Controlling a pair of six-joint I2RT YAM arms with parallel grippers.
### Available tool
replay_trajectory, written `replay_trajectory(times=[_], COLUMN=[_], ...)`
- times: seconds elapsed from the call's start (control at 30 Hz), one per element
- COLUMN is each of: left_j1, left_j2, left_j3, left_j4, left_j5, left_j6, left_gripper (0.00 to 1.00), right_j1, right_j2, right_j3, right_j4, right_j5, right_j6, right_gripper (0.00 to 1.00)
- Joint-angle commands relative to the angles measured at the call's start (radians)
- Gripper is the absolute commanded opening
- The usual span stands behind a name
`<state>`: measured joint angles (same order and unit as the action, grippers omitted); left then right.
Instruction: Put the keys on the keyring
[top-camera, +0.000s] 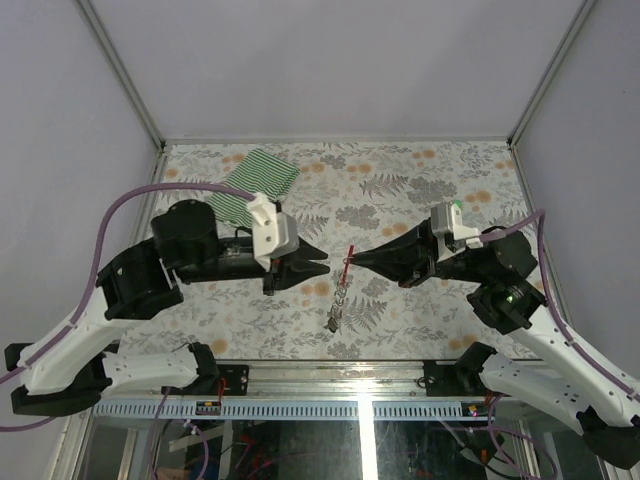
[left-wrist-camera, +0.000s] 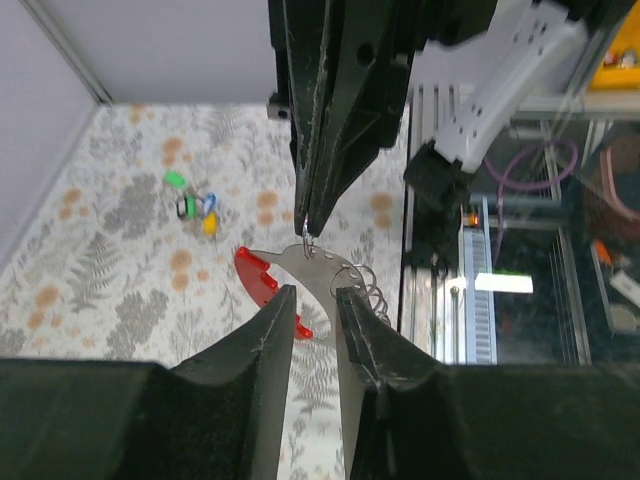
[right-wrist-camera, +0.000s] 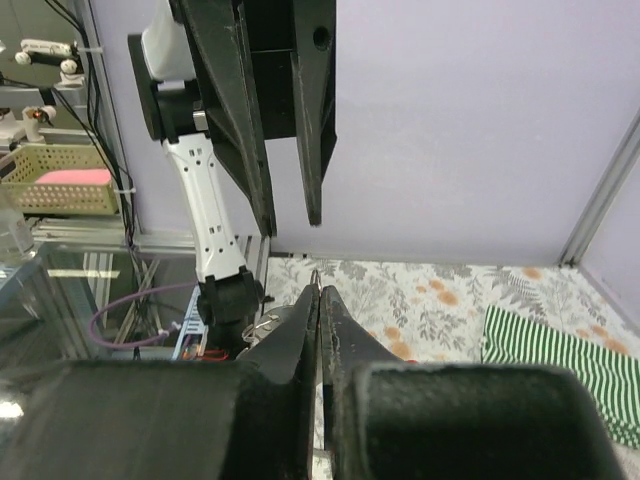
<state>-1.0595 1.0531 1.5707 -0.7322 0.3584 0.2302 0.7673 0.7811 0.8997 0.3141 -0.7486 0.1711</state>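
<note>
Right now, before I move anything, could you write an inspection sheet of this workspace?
Surface: flat floral-patterned table cover.
Job's things: thin red keyring with silvery chain, mid-table; small keys with green, blue and yellow tags, lying apart on the cover.
Clutter: green-and-white striped cloth, far left corner.
Grippers: left gripper slightly open beside the keyring; right gripper shut, pinching it.
Cables: purple cables along both arms.
Surroundings: lilac walls, metal frame posts.
</note>
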Motion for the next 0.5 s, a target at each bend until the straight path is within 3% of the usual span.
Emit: replay_trajectory(times=[0.0, 0.3, 0.47], left_j1=[-0.004, -0.004, -0.004], left_j2=[-0.096, -0.160, -0.151], left_j3=[-0.115, -0.269, -0.299], left_j4=[0.332, 0.612, 0.690], left_j5=[-0.018, -0.058, -0.037], left_j6=[-0.122, -0.232, -0.252], left_gripper=[0.25, 0.28, 0.28], right_j1=[0.003, 0.004, 0.003], right_j2=[-0.016, -0.010, 0.007], right_j3=[-0.023, -0.114, -0.104], right_j4=[0.284, 0.626, 0.702], right_j5=[0.027, 0.049, 0.054], right_j6=[0.100, 0.218, 0.263], right_gripper=[0.00, 0.00, 0.00])
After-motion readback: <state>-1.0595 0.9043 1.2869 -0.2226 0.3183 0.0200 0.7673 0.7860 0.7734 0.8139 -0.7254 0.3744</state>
